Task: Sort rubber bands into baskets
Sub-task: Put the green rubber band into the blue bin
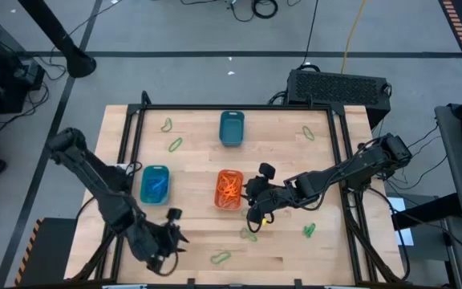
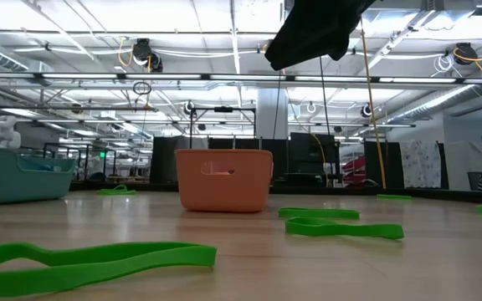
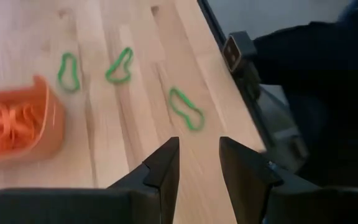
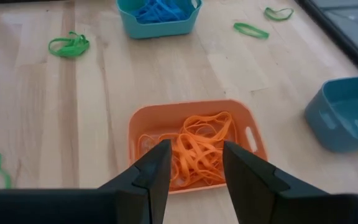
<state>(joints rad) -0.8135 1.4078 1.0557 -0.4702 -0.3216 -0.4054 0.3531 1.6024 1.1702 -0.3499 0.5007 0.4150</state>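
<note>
Baskets sit in a loose triangle on the wooden table [image 1: 191, 241]: the orange basket [image 1: 229, 189], heaped with orange rubber bands [image 4: 194, 151], lies at the centre, the turquoise basket [image 1: 155, 184] holding blue bands [image 4: 160, 9] to its left, and the dark teal basket [image 1: 231, 128] toward the far edge. The right gripper [image 1: 255, 210] hovers just beside the orange basket's near right corner, its fingers [image 4: 154, 171] parted and holding nothing. The left gripper [image 1: 176, 233] hangs over the table's near edge, well left of the right one, fingers [image 3: 163, 171] likewise apart and empty. Green rubber bands [image 1: 220, 258] lie scattered loose on the wood, some near the front edge, others [image 1: 172, 145] toward the far corners.
</note>
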